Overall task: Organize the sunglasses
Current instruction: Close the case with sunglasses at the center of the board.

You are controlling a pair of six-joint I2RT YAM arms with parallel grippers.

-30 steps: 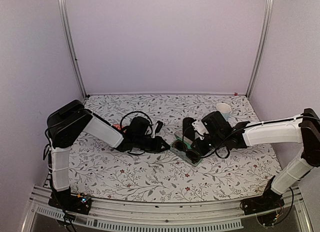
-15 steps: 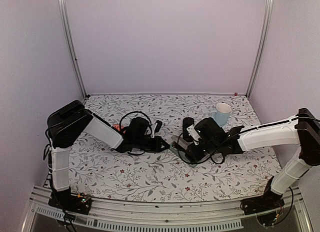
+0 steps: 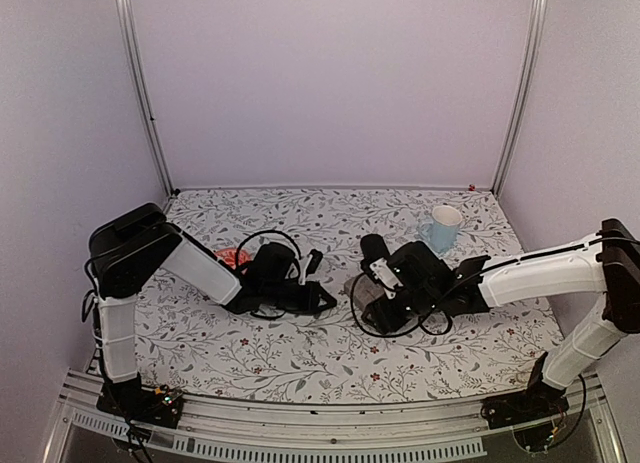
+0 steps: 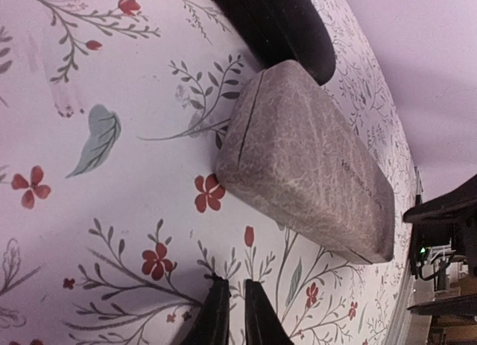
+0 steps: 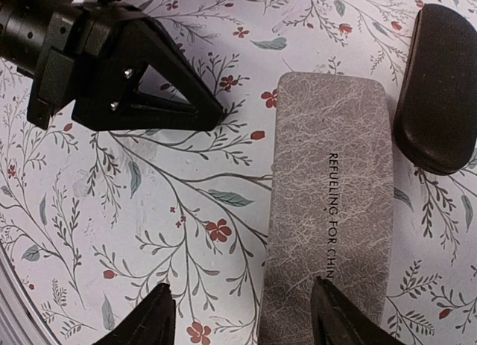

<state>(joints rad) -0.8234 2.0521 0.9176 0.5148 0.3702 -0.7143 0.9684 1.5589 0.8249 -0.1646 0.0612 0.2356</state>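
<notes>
The closed grey rectangular case [image 3: 357, 285] lies mid-table, also in the left wrist view [image 4: 305, 166] and the right wrist view [image 5: 332, 203]. The black oval case [image 3: 372, 249] lies just behind it [image 5: 436, 84]. My right gripper [image 3: 372, 303] is open and empty above the grey case's near end [image 5: 242, 315], one finger over the case, the other over the cloth. My left gripper [image 3: 322, 301] is shut and empty, its tip on the cloth just left of the grey case [image 4: 231, 309]. A pink-red pair of sunglasses [image 3: 235, 255] peeks out behind my left arm. The dark brown pair is hidden.
A pale blue cup [image 3: 443, 226] stands at the back right. The floral tablecloth [image 3: 300, 363] covers the table, with metal posts and lilac walls around it. My left gripper [image 5: 186, 110] lies close to the grey case's left side.
The grey case stood open, showing a green lining, and is now shut. My right gripper has moved toward the table's front edge, still over it. My left gripper has shifted slightly nearer.
</notes>
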